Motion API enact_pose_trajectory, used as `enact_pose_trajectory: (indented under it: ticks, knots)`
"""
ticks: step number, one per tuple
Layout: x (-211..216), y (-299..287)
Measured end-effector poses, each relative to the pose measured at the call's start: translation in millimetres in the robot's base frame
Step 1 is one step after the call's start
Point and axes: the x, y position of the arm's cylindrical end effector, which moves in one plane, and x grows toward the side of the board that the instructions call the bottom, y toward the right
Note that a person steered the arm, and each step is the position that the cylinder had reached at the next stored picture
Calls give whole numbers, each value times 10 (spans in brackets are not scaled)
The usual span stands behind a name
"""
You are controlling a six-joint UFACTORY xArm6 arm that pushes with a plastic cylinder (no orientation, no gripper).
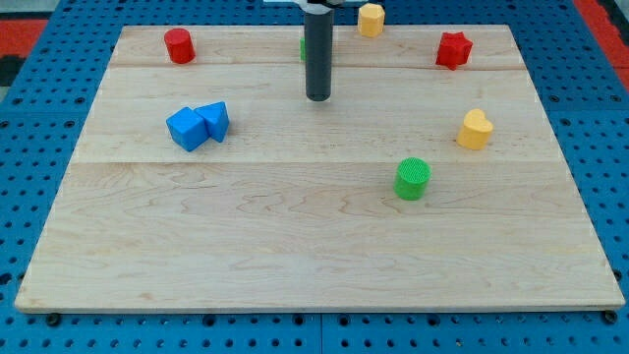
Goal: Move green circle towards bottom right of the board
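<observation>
A: Report the position of the green circle (413,178).

B: It stands on the table (295,256), right of centre and slightly below the middle line of the view. It is upright and touches no other block.

A: Position of my tip (317,97)?

B: The rod comes down from the view's top centre. My tip rests on the table in the upper middle area, well apart from the green circle, up and to its left. No block touches it.

A: State of the hand?

B: This arm carries no hand, only the rod; nothing is clamped or held.

A: List the remaining blocks.

B: Red cylinder (179,45) near the top left corner. Two blue blocks at the left, touching each other: a blue cube (187,129) and a smaller blue block (214,120) on its right. Yellow hexagon (371,19) at the top edge, right of the rod. Red star (454,49) near the top right. Yellow heart (475,130) at the right, up and right of the green circle. A green sliver (302,46) shows just behind the rod's left side; its shape cannot be told.
</observation>
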Motion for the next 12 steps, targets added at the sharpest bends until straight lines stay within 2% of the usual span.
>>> enact_pose_trajectory:
  ticks: [2, 3, 4, 5, 6, 7, 8, 10, 11, 12]
  knots:
    - [572, -141]
    - [173, -508]
    - [-9, -758]
    - [873, 15]
    - [1176, 648]
    - [897, 748]
    - [1431, 1035]
    - [1300, 1463]
    - [1568, 1926]
    - [1679, 1825]
